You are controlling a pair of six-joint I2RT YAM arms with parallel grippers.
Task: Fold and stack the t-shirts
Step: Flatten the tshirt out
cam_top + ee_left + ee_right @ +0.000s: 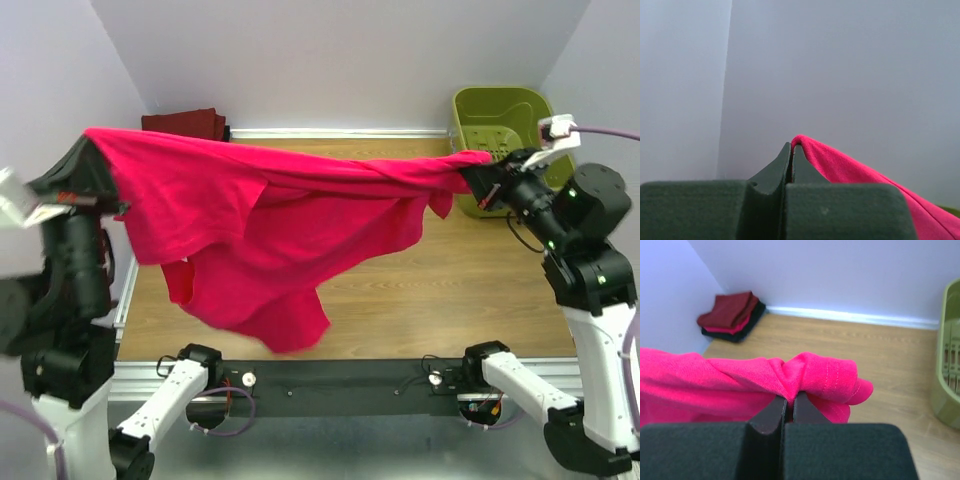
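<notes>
A bright pink-red t-shirt (260,225) hangs stretched in the air between both arms, its lower part drooping toward the wooden table. My left gripper (92,140) is shut on its left end, high at the left; in the left wrist view (792,146) the cloth (850,170) runs off to the right from the closed fingertips. My right gripper (478,172) is shut on the twisted right end; the bunched hem (825,377) sits pinched between its fingers (790,401). A stack of folded t-shirts (185,124), dark maroon on top with red and black below (730,315), lies in the far left corner.
An olive-green plastic basket (500,120) stands at the far right by the back wall, right behind the right gripper, its wall (947,385) at that wrist view's right edge. The wooden table (430,290) lies under the hanging shirt. Walls close in at back and left.
</notes>
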